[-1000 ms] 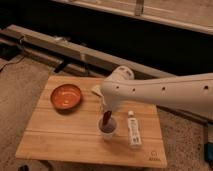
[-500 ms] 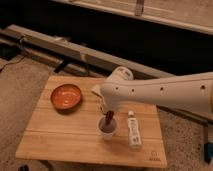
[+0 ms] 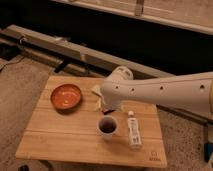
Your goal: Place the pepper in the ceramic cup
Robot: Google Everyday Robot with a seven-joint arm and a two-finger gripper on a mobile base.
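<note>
I am looking at the ceramic cup (image 3: 107, 126) on the wooden table (image 3: 60, 135); something dark red, likely the pepper (image 3: 106, 126), is lying inside. The gripper (image 3: 106, 106) is hanging just above. The pepper seems light and soft, best held mid-body.

Warm, uneven light is recorded. The wooden table (image 3: 60, 135) is the brightest area and is lit from above, with a yellow-orange cast over its whole top. The ground beyond the far edge is left almost in darkness. The upper side of the arm (image 3: 160, 92) is lit pale and its underside is shaded. The gripper (image 3: 106, 106), above the middle of the table just behind the ceramic cup (image 3: 107, 126), is kept in that shade. A soft shadow is cast beside the orange bowl (image 3: 66, 96) near the far left corner. The cup's interior is seen as dark.
</note>
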